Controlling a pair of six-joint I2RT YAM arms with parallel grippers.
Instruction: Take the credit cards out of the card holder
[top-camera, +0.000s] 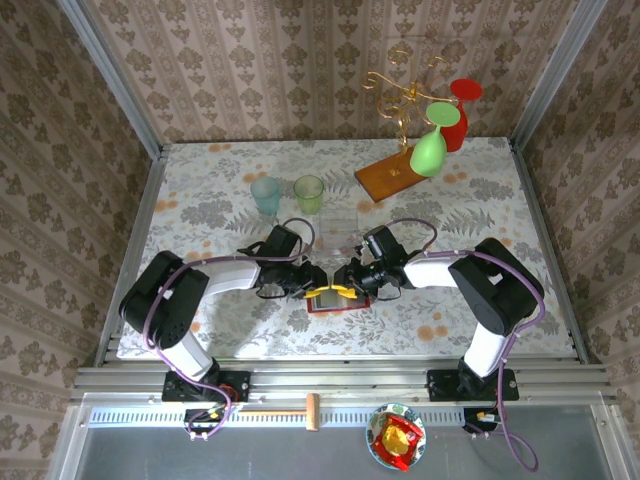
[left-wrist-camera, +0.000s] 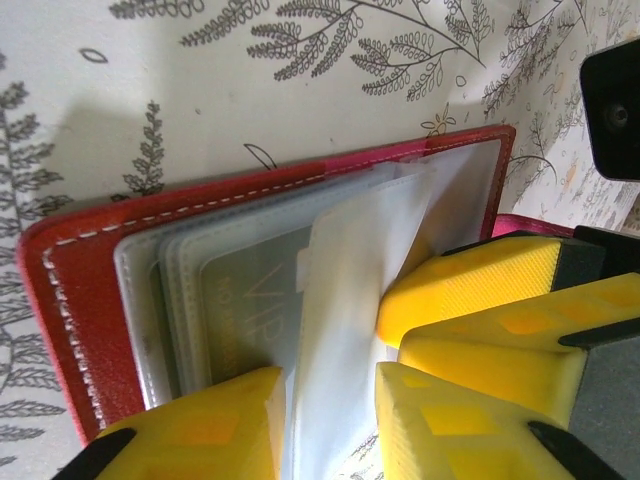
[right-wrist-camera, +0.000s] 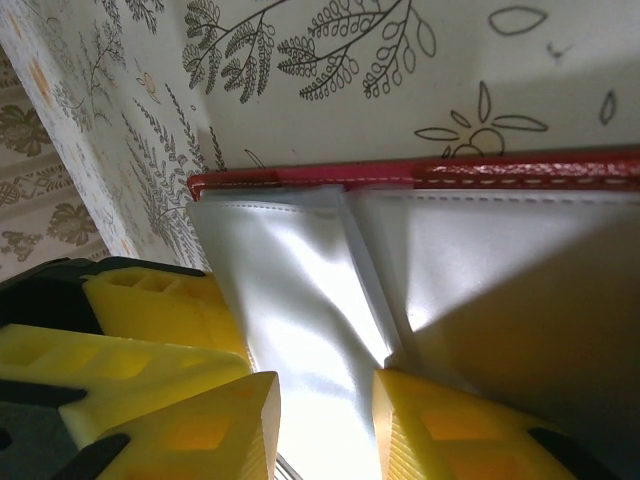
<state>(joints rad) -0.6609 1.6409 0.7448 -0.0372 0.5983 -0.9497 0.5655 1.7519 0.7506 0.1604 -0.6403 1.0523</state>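
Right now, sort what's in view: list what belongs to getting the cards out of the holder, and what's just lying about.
Job: red card holder, card in its sleeve, left pincer, right pincer.
Lying about: blue cup, green cup, green glass, red glass, wooden base, gold rack, bowl.

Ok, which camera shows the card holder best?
Left wrist: the card holder lies open close up, a card visible inside. Right wrist gives its glossy sleeves and red edge; top external, a small red patch.
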